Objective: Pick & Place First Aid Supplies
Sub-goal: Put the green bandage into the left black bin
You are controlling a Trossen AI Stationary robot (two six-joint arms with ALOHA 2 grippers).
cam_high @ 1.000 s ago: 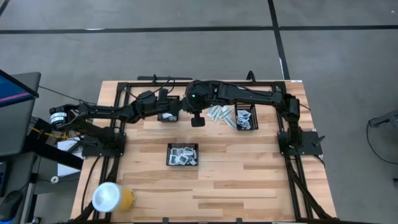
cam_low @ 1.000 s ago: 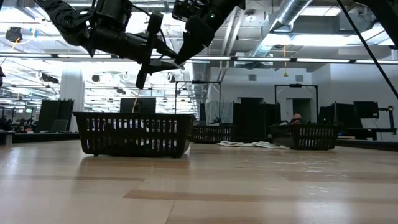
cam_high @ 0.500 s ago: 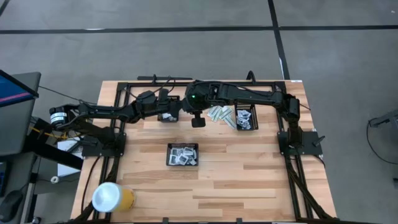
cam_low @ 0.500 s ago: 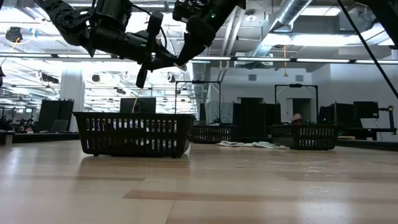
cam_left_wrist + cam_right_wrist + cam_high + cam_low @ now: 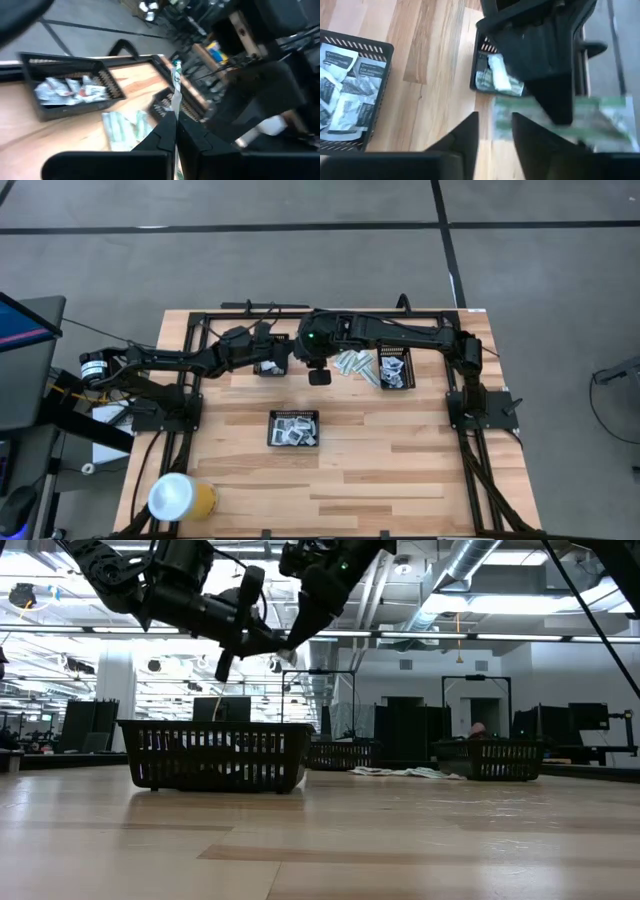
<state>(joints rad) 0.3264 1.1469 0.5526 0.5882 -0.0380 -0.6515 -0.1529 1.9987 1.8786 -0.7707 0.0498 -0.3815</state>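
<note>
A slim green-white strip [image 5: 590,122] hangs in the air above the far-left black mesh tray [image 5: 487,75], which holds a few more strips. My left gripper [image 5: 176,125] is shut on it and points level. My right gripper [image 5: 495,135] is open, its fingers close beside the strip's end and slanting down. In the low view both grippers [image 5: 285,642] meet high above the table. A loose pile of strips [image 5: 350,362] lies flat on the wood. White sachets fill the near tray [image 5: 295,428] and the far-right tray [image 5: 393,368]. My left gripper pinches the strip [image 5: 175,85] between its two fingers, which lie across it roughly at mid-length [image 5: 580,120]. The fingers come level from the table's left. The strip stands on edge, reaches out past the fingertips and is lifted clear of tray and table.
A yellow cup with a white lid [image 5: 180,498] stands at the near-left corner. Black frame rails [image 5: 300,310] run along the table's far and side edges. Bare wood [image 5: 380,480] spreads across the near half.
My left gripper has shut on the strip while staying in place high over the far-left tray, and its wrist has rolled a little. The strip has stayed where it was, clear of the table.
</note>
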